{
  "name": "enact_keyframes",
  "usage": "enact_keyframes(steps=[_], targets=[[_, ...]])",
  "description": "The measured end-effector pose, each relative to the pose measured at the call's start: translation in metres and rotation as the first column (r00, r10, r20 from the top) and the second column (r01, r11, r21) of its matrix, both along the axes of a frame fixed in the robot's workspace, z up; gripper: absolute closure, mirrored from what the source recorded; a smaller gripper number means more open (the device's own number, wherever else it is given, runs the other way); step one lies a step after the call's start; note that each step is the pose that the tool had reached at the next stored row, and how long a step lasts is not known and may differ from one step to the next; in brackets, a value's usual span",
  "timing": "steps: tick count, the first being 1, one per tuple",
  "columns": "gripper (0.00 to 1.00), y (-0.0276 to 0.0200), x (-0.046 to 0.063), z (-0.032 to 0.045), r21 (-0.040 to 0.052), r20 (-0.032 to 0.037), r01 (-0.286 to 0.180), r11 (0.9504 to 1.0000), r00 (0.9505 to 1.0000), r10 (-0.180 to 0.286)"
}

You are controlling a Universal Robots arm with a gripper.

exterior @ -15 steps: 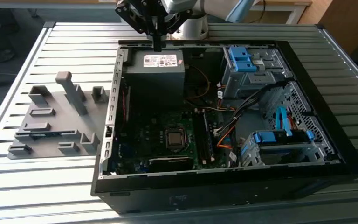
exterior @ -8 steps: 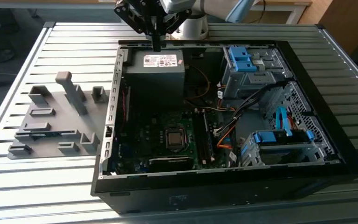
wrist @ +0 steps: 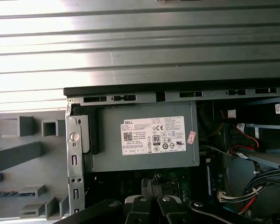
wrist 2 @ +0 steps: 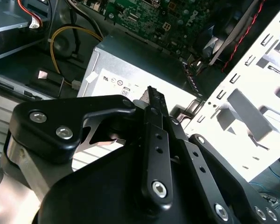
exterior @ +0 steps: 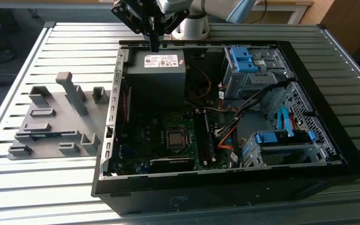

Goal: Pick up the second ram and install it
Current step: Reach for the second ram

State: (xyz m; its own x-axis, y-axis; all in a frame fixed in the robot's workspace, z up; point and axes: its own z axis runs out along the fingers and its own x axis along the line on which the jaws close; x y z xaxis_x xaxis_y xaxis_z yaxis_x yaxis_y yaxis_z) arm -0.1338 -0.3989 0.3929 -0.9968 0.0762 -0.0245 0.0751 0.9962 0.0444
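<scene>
Because the second ram (exterior: 45, 135) is a thin circuit-board stick, I judge it light and stiff but fragile. It is best taken by its two long flat faces near mid-length, staying off the chips and the contact edge, with a modest squeeze since the board faces are smooth. What I take for it is a narrow blue-green strip lying in the grey fixture (exterior: 50, 151), well apart from the power supply (exterior: 158, 77), towards the exterior view's left and nearer the camera. The gripper (exterior: 153, 47) hangs just above the power supply's far edge, its jaws drawn together with nothing visible between them. By count, I see one stick in the fixture, one fixture, one power supply, one open computer case (exterior: 230, 192) and one gripper. I cannot tell whether another stick already sits on the board below the power supply.
</scene>
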Motion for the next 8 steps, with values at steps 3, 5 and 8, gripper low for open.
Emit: enact_keyframes(steps=[3, 5, 8], targets=[[0.89, 0.0, -0.0007, 0.0, 0.0, -0.0001, 0.0, 1.0, 1.0, 0.0], [0.89, 0.0, -0.0016, 0.0, 0.0, 0.0, 0.0, 1.0, 1.0, 0.0], [0.89, 0.0, -0.0032, 0.0, -0.0001, -0.0001, 0.0, 1.0, 1.0, 0.0]])
